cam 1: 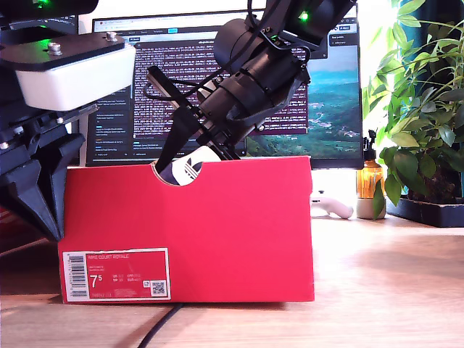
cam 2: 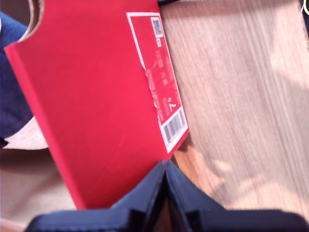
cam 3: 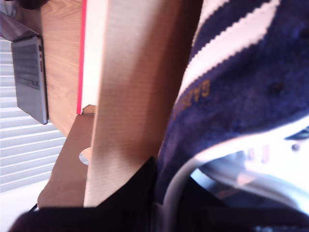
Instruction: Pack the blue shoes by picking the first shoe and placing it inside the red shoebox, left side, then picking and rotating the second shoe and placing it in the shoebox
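Two claws show, and only one has a job right now. The second gripper (cam 1: pixel 185 141) reaches down from the exterior view's upper right, over the far wall and into the red shoebox (cam 1: pixel 217 232). Its tips are hidden by the box wall, and its own camera is too close to help, so nobody can tell if it is pinching or has let go. Right at its tips is a blue shoe (cam 3: pixel 241 87), down in the box, toward the exterior view's left. The white tongue with the black leaf mark peeks up through the round notch in the near wall. The shoe's striped side lies just beside the brown inside wall of the box.

The first gripper (cam 2: pixel 166 193) has its two fingers pressed together with nothing between them. It waits low, outside the box, at the exterior view's left end, close to the white label.

The step looks like setting this shoe down. To do it well, the arm should go down slowly until the sole lies flat on the box floor, keep the shoe close along the wall, open only then, and lift straight up so it does not bump the wall or tip the box on the table (cam 1: pixel 377 275)
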{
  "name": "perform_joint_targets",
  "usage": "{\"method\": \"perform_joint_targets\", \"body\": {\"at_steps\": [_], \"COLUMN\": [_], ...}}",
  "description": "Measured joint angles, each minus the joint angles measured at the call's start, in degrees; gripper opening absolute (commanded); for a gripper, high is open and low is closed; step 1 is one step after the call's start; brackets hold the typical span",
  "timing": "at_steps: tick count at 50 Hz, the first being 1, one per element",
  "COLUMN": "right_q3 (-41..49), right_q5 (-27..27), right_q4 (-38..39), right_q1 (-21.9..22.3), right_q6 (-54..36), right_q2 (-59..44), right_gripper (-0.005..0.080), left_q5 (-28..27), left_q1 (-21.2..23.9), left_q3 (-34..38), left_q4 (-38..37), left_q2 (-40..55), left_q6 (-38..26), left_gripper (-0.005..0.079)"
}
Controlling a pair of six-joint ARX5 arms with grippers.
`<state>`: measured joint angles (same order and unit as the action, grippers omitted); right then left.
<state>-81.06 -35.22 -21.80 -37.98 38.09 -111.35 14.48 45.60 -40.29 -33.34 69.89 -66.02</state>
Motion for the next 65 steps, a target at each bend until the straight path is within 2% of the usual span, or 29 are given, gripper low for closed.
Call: {"method": "perform_joint_targets", "body": {"at_steps": [7,14,23,32,42,49,58,65], "right_q3": [0.00,0.00,0.00,0.00,-0.13,-2.71,-12.33,-16.63], "right_q5": [0.13,0.24,0.28,1.36,1.33,1.57,3.41,8.04], "right_q4": [0.28,1.64,1.46,-0.31,-0.76,-3.96,-10.71,-16.90], "right_q1": [-0.13,-0.83,-1.49,-1.49,-1.46,-1.44,-1.14,-1.07], "right_q6": [0.02,0.04,-0.04,-0.46,-0.74,-2.49,-6.71,-11.04], "right_q2": [0.00,0.00,0.00,0.00,0.00,0.00,-0.02,0.57], "right_gripper": [-0.0005,0.0109,0.0200,0.0238,0.0239,0.0240,0.0240,0.0270], "left_q5": [0.00,0.00,0.02,0.07,0.07,0.15,0.35,0.48], "left_q1": [0.00,0.00,0.00,0.00,0.00,0.00,0.00,0.00], "left_q3": [0.00,0.00,0.00,0.00,0.00,0.00,0.00,0.00], "left_q4": [0.00,0.00,0.00,0.00,0.00,-0.07,-0.07,-0.09], "left_q2": [0.00,0.00,0.00,0.00,0.00,0.00,0.00,0.00], "left_q6": [0.00,0.00,0.00,0.00,0.00,0.00,0.00,0.00], "left_gripper": [-0.0019,-0.0019,-0.0019,-0.0019,-0.0019,-0.0019,-0.0019,-0.0019]}}
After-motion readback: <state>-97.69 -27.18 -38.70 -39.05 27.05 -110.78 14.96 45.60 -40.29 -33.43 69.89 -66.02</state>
